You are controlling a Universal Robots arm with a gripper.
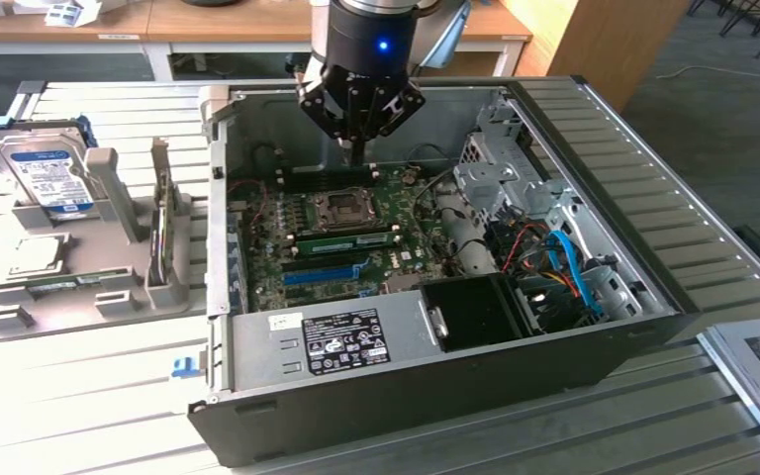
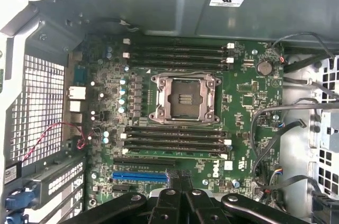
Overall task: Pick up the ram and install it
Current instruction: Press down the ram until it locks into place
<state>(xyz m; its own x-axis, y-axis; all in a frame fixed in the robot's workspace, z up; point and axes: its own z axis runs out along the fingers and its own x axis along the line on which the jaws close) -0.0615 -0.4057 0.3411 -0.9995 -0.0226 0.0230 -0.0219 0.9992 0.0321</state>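
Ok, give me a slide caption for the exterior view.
Gripper, jaws shut, hangs over the open case; a green ram sits slotted in the board.

A pale slatted metal table (image 1: pixel 103 396) fills most of the exterior view, brightly but unevenly lit. Behind it stands a wooden desk (image 1: pixel 222 25) with white legs, and a light wooden panel (image 1: pixel 585 40) rises at the exterior view's right. The floor (image 1: pixel 716 109) is grey carpet.

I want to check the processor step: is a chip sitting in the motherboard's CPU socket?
No, the CPU socket lies open and bare, with its contact field exposed.
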